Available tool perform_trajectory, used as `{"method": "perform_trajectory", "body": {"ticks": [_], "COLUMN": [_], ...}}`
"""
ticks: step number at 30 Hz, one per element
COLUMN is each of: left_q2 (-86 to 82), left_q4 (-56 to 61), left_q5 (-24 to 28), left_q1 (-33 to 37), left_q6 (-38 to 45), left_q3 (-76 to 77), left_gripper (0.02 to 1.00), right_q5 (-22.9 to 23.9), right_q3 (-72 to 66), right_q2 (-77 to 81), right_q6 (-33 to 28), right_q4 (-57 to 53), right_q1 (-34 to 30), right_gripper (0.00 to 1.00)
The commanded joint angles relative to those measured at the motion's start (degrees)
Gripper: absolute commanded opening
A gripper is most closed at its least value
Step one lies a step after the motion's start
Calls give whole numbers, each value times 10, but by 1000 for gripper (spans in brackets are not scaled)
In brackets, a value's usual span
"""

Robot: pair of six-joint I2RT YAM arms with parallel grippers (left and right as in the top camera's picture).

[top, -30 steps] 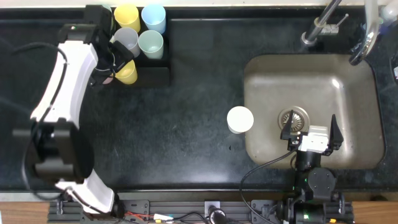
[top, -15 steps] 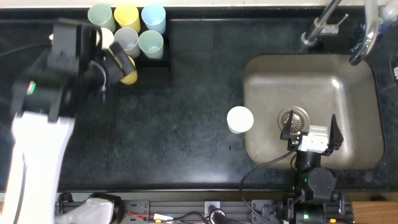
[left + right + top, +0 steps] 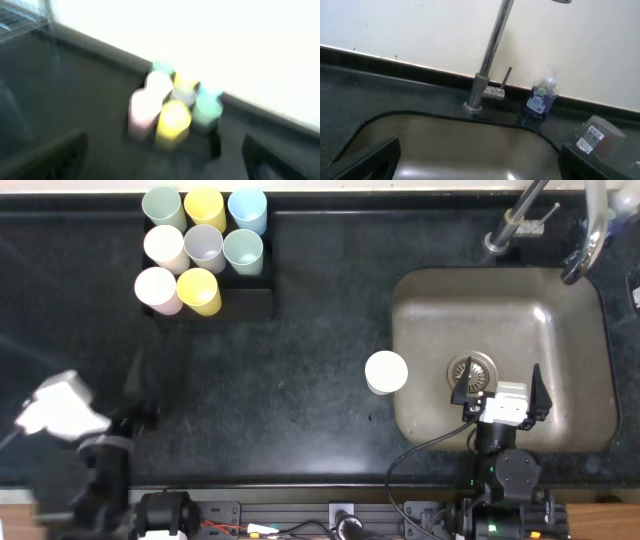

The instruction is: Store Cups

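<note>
Nine cups in all by my count: eight plastic ones standing in the black cup rack [image 3: 256, 302] at the far left of the dark worktop [image 3: 300, 400], and one white plastic cup [image 3: 386, 372] loose on its own. The racked lot is two yellow cups [image 3: 204, 204], a green cup [image 3: 160, 202], a blue cup [image 3: 247, 205], a cream cup [image 3: 165, 245], a grey cup [image 3: 204, 246], a teal cup [image 3: 243, 250] and a pale pink cup [image 3: 157, 288]. That leaves one free slot, the near corner on the sink side.

The bit that matters: the white plastic cup sits on the worktop just beside the left rim of the stainless steel sink [image 3: 560, 300]. It reads as a plain circle from above, so its long axis is straight up. Can't tell if it's mouth up or down.

The right arm [image 3: 500, 470] is clearly the closer one. The right jaws hang over the sink basin, spread wide with nothing in them, and the cup lies just off to their left across the rim. The left arm [image 3: 62, 408] is at the near left corner, well apart from that cup. The left jaws look spread wide and empty too, facing the rack. My guess is the right arm takes it, though the rack is far over on the left.
</note>
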Motion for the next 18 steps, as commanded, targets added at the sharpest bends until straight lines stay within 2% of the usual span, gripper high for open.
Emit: {"method": "perform_trajectory", "body": {"ticks": [1,4,5,13,18], "left_q2": [-66,-89,-105,-178,-178], "left_q4": [365,550,560,311,244], "left_q5": [71,73,73,68,64], "left_q1": [1,1,1,2,2], "left_q6": [103,103,103,114,117], "left_q3": [-241,-338,-358,-375,-390], "left_gripper": [1000,1000,1000,1000,1000], "right_q5": [0,0,0,0,0], "right_q3": [-8,-8,-8,-8,-8], "right_q2": [-5,-5,-5,-5,-5], "right_q6": [0,0,0,0,0], "right_q4": [3,3,3,3,3], "right_q1": [-1,-1,-1,-1,-1], "right_gripper": [998,996,998,996,996]}}
